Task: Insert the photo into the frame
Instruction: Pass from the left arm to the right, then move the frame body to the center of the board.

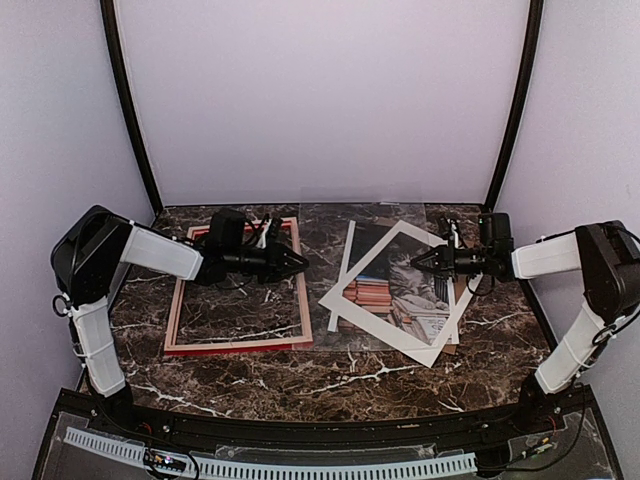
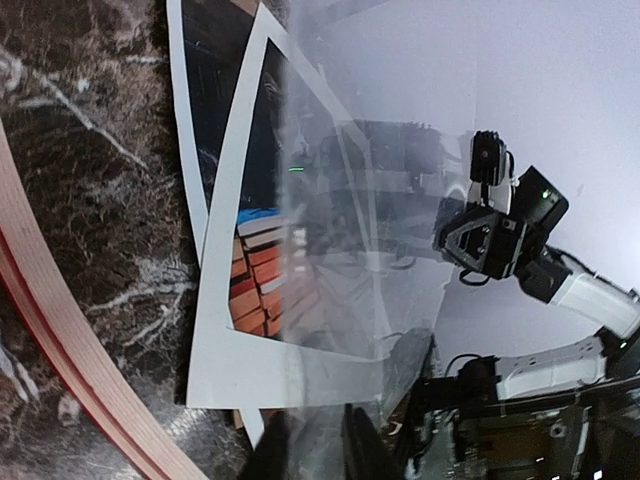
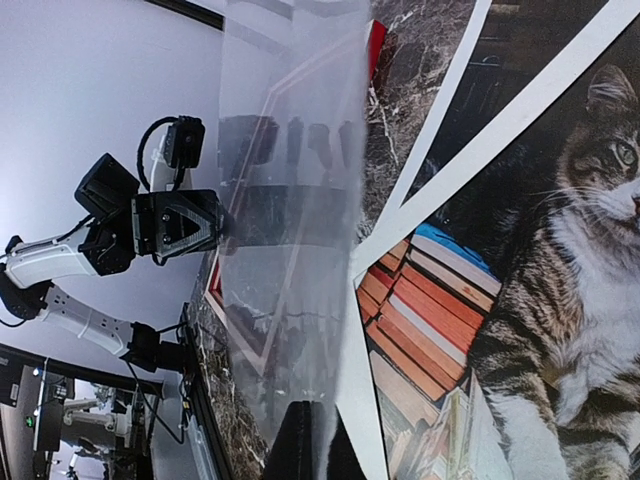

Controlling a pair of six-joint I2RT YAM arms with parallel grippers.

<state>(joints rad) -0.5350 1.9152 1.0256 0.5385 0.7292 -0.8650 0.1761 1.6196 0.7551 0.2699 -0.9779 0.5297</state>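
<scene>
The marble table (image 1: 300, 390) fills the lower half of the top view. Nearest on it is the frame (image 1: 240, 346), lying flat at left centre, pinkish-red, with marble showing through its opening. Level with it at right centre lies the photo (image 1: 392, 290), a cat beside stacked books. A white mat (image 1: 375, 332) lies tilted on top of the photo.

A little higher in the picture, the 2 grippers point at each other. The left gripper (image 1: 300, 262) hangs over the frame's upper right part with its tips about at the right rail. Most of the frame spreads to the lower left of it. Its fingers sit at the left edge of a clear sheet (image 1: 325, 300), and I cannot tell whether they grip it or have let go.

The right gripper (image 1: 417, 261) hangs above the photo and mat, well apart from the frame, which lies to its left beyond the sheet. Its fingers are clenched. In the right wrist view the sheet's edge runs straight into them, so it appears pinched there. The sheet spans the gap between the 2 grippers and reflects them.

In the left wrist view the frame (image 2: 42, 322) curves along the lower left, with the mat just right of it.

Farthest back stands the white wall (image 1: 320, 100).
</scene>
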